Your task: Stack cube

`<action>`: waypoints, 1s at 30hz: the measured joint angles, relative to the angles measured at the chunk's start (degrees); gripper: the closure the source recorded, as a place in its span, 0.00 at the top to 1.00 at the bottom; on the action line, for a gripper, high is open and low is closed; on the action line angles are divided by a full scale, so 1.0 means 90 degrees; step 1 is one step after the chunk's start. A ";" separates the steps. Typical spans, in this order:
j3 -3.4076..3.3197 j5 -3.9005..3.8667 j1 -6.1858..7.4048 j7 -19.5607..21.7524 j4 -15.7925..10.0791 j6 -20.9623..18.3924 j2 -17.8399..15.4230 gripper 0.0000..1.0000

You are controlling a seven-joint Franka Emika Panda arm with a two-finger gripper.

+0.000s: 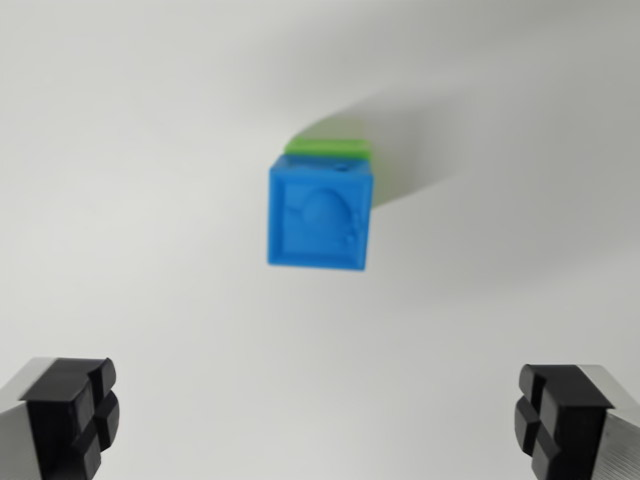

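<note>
- we see the blue cube sitting on the green cube; the stack looks done.
- our fingers are spread wide, holding nothing.
- next, we judge, comes lifting clear of the surface.

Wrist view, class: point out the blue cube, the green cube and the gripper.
blue cube (320, 213), wrist view, middle of its top face.
green cube (328, 148), wrist view, visible strip above the blue cube.
gripper (318, 418), wrist view, midway between fingertips.

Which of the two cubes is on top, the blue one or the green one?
The blue cube is on top. It shows its whole upper face, while the green cube beneath it shows only a thin strip at its far edge.
</note>
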 joint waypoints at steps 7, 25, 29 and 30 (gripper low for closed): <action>0.0000 0.0003 0.0000 -0.0003 0.0221 -0.0433 -0.0213 1.00; 0.0000 0.0006 0.0000 -0.0007 0.0757 -0.1263 -0.0507 1.00; 0.0000 0.0007 0.0000 -0.0008 0.0839 -0.1381 -0.0537 1.00; 0.0000 0.0007 0.0000 -0.0008 0.0856 -0.1405 -0.0541 1.00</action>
